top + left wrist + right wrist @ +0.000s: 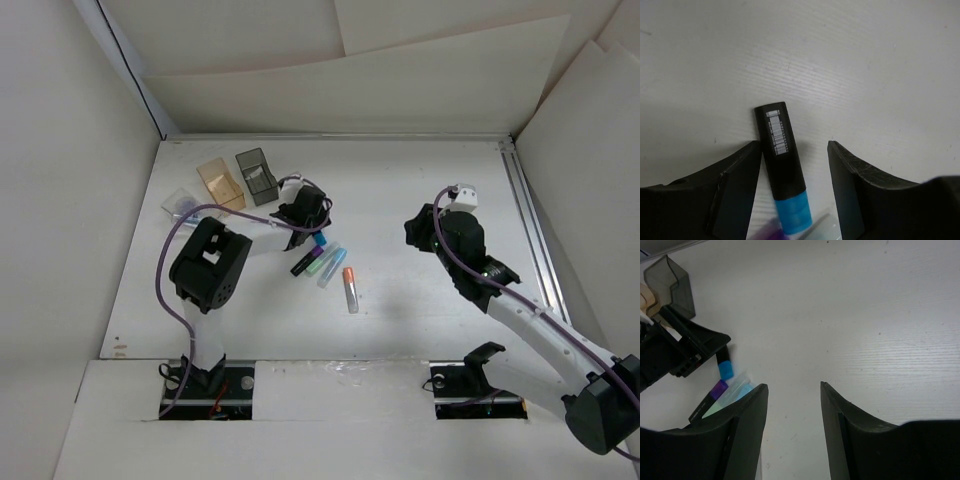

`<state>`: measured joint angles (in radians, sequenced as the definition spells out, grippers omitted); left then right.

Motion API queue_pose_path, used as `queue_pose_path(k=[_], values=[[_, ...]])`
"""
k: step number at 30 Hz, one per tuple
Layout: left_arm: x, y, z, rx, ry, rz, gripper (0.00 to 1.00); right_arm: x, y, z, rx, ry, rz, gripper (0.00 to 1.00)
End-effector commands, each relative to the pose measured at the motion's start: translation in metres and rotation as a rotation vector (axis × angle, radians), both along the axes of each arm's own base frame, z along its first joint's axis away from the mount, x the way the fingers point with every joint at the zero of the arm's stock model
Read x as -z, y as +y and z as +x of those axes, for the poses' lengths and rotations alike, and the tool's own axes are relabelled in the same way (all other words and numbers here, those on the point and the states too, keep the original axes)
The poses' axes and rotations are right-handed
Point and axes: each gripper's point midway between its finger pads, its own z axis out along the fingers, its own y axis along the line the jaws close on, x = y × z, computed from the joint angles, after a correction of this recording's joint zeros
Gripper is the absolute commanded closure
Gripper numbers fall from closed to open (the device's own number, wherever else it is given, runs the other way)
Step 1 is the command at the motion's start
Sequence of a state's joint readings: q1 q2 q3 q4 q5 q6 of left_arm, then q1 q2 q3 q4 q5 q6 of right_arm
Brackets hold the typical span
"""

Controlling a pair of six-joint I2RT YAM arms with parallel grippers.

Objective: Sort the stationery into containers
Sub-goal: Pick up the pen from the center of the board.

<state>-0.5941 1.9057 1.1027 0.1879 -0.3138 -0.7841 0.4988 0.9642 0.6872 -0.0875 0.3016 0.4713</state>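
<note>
Several pens lie together mid-table: a black pen with a blue cap (319, 240), a black-purple one (303, 265), a green one (316, 261), a light blue one (331, 268) and a clear tube with an orange cap (351, 289). My left gripper (312, 228) is open and low over the table. In the left wrist view the black blue-capped pen (782, 162) lies between the fingers of the left gripper (795, 144), close to the left finger. My right gripper (418, 230) is open and empty, to the right of the pens; below it (793, 385) is bare table.
Three boxes stand at the far left: a clear shallow one (180, 203), an amber one (220, 183) and a dark grey one (257, 176). The dark grey box (670, 282) also shows in the right wrist view. White walls close the table in.
</note>
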Motion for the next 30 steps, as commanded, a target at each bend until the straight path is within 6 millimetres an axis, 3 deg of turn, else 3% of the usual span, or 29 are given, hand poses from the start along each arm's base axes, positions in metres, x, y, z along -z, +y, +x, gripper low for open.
queue_pose_path(k=[1, 5, 10, 14, 17, 20, 26, 30], values=[[0.000, -0.001, 0.017, 0.005, -0.011, 0.071, 0.48, -0.031, 0.007, 0.008, -0.010, -0.086, 0.037, 0.48], [-0.012, -0.007, 0.034, 0.023, -0.036, 0.111, 0.57, -0.034, 0.005, 0.008, 0.001, -0.095, 0.039, 0.48], [-0.004, -0.001, 0.035, 0.077, 0.001, 0.218, 0.60, -0.036, 0.001, 0.006, 0.011, -0.105, 0.040, 0.47], [0.004, 0.003, 0.033, 0.112, 0.016, 0.309, 0.55, -0.042, 0.000, 0.004, 0.011, -0.122, 0.050, 0.42], [0.006, -0.003, 0.026, 0.154, 0.009, 0.346, 0.48, -0.042, 0.000, 0.004, 0.011, -0.123, 0.050, 0.40], [0.006, -0.010, 0.022, 0.182, 0.002, 0.370, 0.48, -0.042, 0.000, 0.004, 0.011, -0.123, 0.050, 0.40], [0.019, -0.009, 0.021, 0.186, 0.028, 0.386, 0.76, -0.042, 0.000, 0.004, 0.011, -0.123, 0.050, 0.40], [0.005, -0.007, 0.029, 0.153, -0.007, 0.394, 0.91, -0.042, 0.000, 0.004, 0.011, -0.123, 0.050, 0.40]])
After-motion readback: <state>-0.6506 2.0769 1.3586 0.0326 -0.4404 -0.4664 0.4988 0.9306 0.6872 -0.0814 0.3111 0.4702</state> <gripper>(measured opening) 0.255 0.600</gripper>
